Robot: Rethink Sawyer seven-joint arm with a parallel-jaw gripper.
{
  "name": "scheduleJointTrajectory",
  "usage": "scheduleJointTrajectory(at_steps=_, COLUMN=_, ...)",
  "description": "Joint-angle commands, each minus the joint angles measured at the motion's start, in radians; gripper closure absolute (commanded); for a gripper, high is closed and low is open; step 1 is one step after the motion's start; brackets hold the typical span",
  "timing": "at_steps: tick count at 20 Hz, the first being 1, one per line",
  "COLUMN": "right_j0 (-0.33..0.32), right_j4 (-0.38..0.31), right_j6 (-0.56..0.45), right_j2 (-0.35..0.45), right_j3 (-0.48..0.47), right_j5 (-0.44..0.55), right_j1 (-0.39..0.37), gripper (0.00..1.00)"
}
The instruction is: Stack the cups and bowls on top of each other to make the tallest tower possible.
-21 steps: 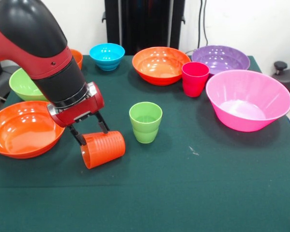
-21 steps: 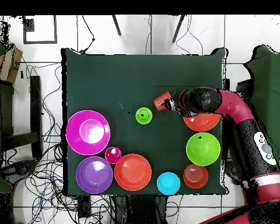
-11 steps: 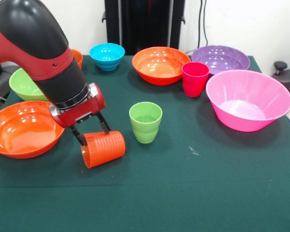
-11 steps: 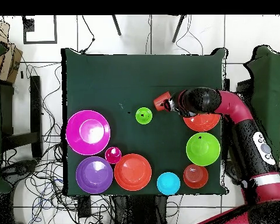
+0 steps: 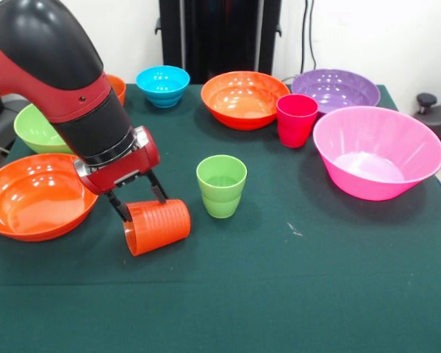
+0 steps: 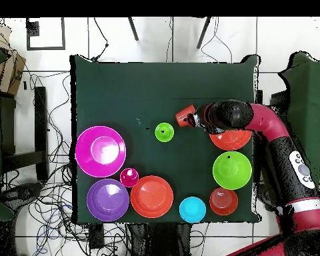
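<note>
Orange cup [image 5: 157,226], tipped sideways near the light green cup [image 5: 221,185], lies under the open claw [image 5: 137,202], not held; light, ridged plastic, probably grippy. From overhead, orange cup [image 6: 183,116] sits mid-counter [image 6: 163,80].

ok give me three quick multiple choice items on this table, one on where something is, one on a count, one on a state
1. In the front view, the magenta-red cup stands nearest to:
A. the blue bowl
B. the purple bowl
C. the light green bowl

2. How many cups are on the table?
A. two
B. three
C. five

3. The orange cup is:
A. upright and free
B. nested in the light green cup
C. tipped on its side under the open gripper

Answers:
1. B, the magenta-red cup sits just in front of the purple bowl, between it and an orange bowl.
2. B, magenta-red, orange and the light green cup.
3. C, its side wall faces up and the fingers are open at its rim end.
</note>
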Motion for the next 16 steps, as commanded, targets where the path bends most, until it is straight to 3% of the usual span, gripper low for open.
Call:
scheduleJointTrajectory(at_steps=1, right_j0=0.021, right_j4=-0.044, right_j6=-0.301, right_j2=-0.013, right_j3=0.010, right_j5=-0.008, right_j1=0.028, gripper=0.00)
scheduleJointTrajectory(at_steps=8, right_j0=0.015, right_j4=-0.049, right_j6=-0.305, right_j2=-0.011, right_j3=0.022, right_j5=-0.021, right_j1=0.026, gripper=0.00)
scheduleJointTrajectory(at_steps=9, right_j0=0.014, right_j4=-0.051, right_j6=-0.310, right_j2=-0.009, right_j3=0.024, right_j5=-0.027, right_j1=0.027, gripper=1.00)
scheduleJointTrajectory(at_steps=16, right_j0=0.001, right_j4=-0.049, right_j6=-0.311, right_j2=0.003, right_j3=0.046, right_j5=-0.047, right_j1=0.019, gripper=1.00)
